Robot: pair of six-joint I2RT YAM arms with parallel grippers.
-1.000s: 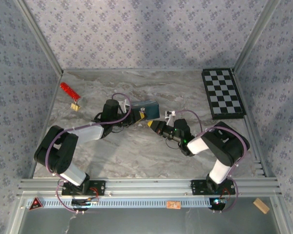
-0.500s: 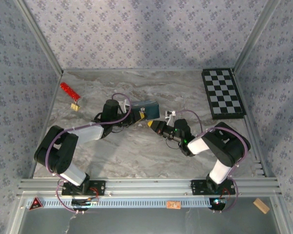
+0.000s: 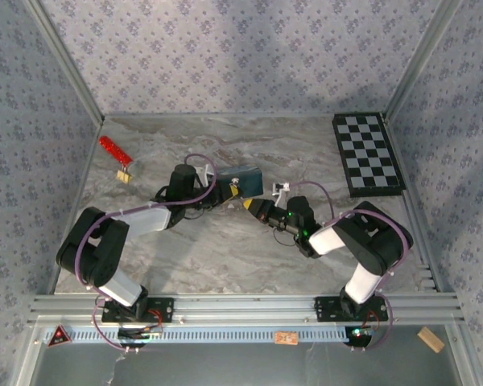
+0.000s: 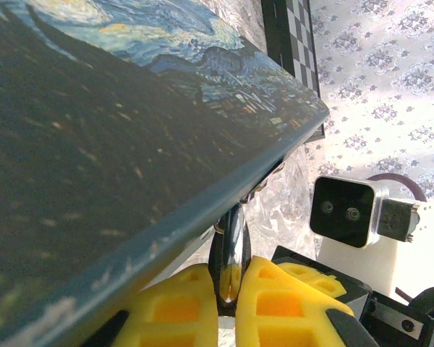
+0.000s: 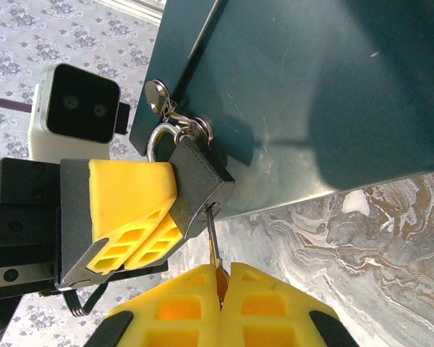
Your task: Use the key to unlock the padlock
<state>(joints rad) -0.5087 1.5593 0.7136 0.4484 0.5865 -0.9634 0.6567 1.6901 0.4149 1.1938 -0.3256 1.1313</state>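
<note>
"Did anything move since a second ago?"

"No. Both arms sit just where they were."

"Where is the padlock?"

"The padlock [image 5: 195, 181] hangs from the latch [image 5: 181, 130] on the blue box [image 5: 311, 94]. That is about halfway along the box, about the middle of the table [image 3: 225, 249]."

"Who holds it?"

"The left gripper [image 5: 155, 217] pinches it tight from the left."

"And the key?"

"The key [image 5: 213, 242] is thin and silver. Its tip sits in the bottom of the padlock. The right gripper [image 5: 220, 289] is squeezed tight on its other end."

"What else?"

"A checkerboard [image 3: 367, 153] lies far right, well apart."
</note>
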